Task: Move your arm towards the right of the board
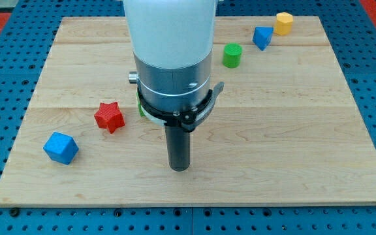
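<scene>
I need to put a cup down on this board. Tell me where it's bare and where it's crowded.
Bare: the board from my tip to the view's right edge, below the green cylinder. Crowded: the top right, with green cylinder, blue block and yellow block; the left, with red star and blue cube.

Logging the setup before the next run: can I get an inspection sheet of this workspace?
Surface: wooden board, flat, right half mostly bare.
Job's things: my tip near the board's bottom centre, touching no block.
Clutter: red star block, blue cube, green cylinder, blue block, yellow block; a green block mostly hidden behind the arm.
Grippers: none, rod only.
Cables: nothing seen.
Surroundings: blue perforated base.
</scene>
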Motion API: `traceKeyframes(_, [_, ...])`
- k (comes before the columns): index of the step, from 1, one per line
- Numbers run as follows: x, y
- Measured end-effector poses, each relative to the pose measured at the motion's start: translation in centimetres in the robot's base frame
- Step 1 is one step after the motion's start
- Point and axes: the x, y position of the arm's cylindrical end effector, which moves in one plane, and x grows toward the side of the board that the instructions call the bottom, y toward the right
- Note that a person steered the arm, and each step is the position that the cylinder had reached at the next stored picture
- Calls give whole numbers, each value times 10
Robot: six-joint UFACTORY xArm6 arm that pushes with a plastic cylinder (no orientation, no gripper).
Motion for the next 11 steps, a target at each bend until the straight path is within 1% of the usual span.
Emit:
traceKeyframes(9, [-5,-9])
traceKeyframes(10, [-4,8])
traceKeyframes(11, [-59,118])
